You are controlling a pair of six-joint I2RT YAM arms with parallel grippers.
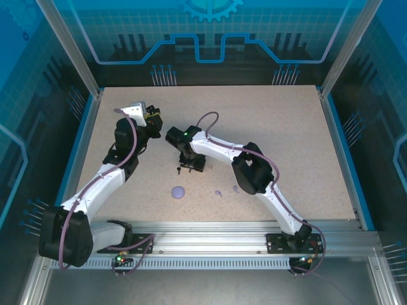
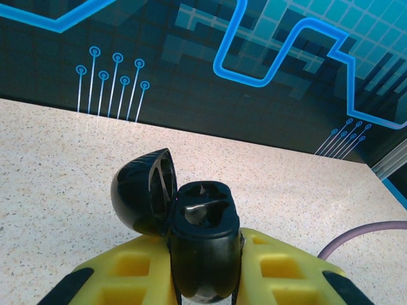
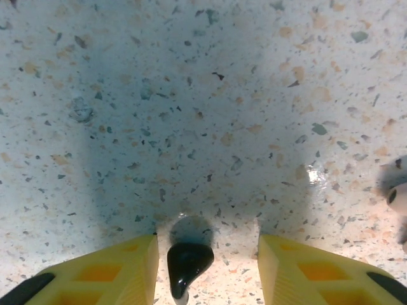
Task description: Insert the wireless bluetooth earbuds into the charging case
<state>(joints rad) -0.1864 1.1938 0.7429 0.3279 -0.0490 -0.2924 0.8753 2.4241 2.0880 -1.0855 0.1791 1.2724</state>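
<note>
The left gripper [image 2: 203, 276] holds the black charging case [image 2: 202, 238], lid open. The right gripper [image 3: 206, 253] stands wide around a black earbud [image 3: 187, 262] on the table [image 3: 191, 95]. Picking step, I think; next, the fingers [image 3: 121, 273] must close squarely on it.

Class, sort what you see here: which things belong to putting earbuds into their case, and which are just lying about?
For the job: black charging case, open in the left gripper; black earbud; lilac case; lilac earbud.
Just there: purple cable; speckled tabletop.
</note>
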